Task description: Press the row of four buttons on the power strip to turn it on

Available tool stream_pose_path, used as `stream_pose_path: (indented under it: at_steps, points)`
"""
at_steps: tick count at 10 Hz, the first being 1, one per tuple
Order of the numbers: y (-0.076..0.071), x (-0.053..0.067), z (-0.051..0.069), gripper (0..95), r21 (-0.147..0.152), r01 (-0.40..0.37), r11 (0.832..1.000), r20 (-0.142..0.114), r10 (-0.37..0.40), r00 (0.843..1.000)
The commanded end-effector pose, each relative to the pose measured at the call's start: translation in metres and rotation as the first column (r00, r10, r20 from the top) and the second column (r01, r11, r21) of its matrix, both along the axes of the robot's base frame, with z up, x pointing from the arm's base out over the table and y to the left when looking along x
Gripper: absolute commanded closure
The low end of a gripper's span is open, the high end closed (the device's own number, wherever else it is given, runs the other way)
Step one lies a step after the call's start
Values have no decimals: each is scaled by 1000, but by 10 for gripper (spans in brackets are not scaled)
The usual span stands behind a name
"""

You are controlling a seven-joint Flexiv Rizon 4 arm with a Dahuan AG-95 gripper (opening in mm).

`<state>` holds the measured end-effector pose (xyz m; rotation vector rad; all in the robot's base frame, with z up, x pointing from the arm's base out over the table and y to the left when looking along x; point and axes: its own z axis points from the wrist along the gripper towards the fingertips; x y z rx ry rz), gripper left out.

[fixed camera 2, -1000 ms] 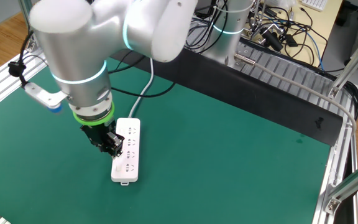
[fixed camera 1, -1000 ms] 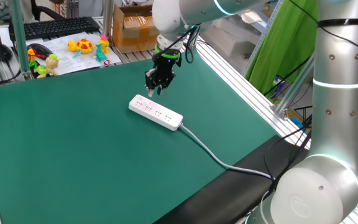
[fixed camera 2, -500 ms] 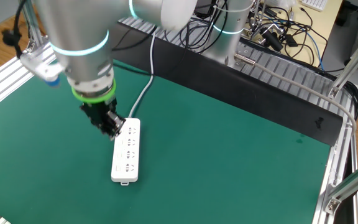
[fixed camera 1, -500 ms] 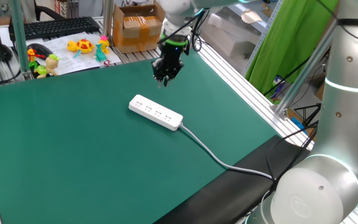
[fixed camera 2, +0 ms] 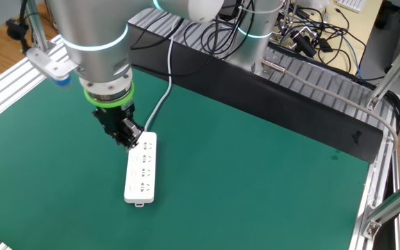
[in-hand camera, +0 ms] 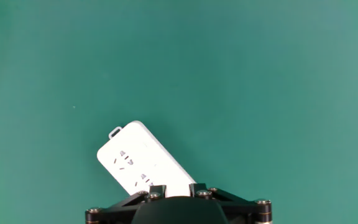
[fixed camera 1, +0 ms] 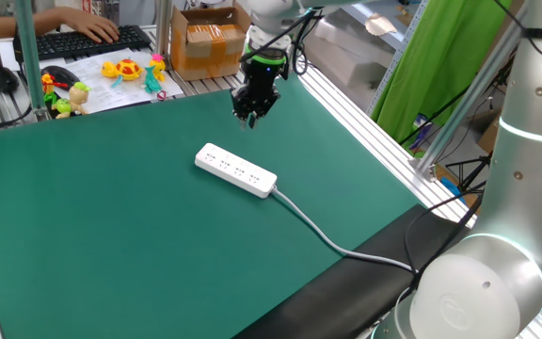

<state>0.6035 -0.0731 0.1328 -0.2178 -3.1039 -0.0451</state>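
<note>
The white power strip lies flat on the green mat, its cable running off toward the front right. Small reddish dots mark the four buttons along its top. My gripper hangs in the air above the mat, behind the strip. From the other side the gripper hovers over the strip's cable end. In the hand view the strip runs down under the gripper. White plastic shows in the narrow gap between the fingers, which hold and touch nothing.
Beyond the mat's far edge are a cardboard box, toys and a keyboard with a person's hand on it. Aluminium rails border the right side. Loose cables lie behind the arm's base.
My gripper has risen off the strip and shifted toward its cable end, then nearly stopped. A person's hand has appeared on the keyboard. The strip has not moved.
</note>
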Motion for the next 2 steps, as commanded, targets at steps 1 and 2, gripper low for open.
stream_pose_path:
  at_steps: [1,2]
  points:
    - [4,-3,4,950,1,14,1000,-13,-14,1000]
    - [5,-5,6,950,-1,13,1000,-15,-13,1000]
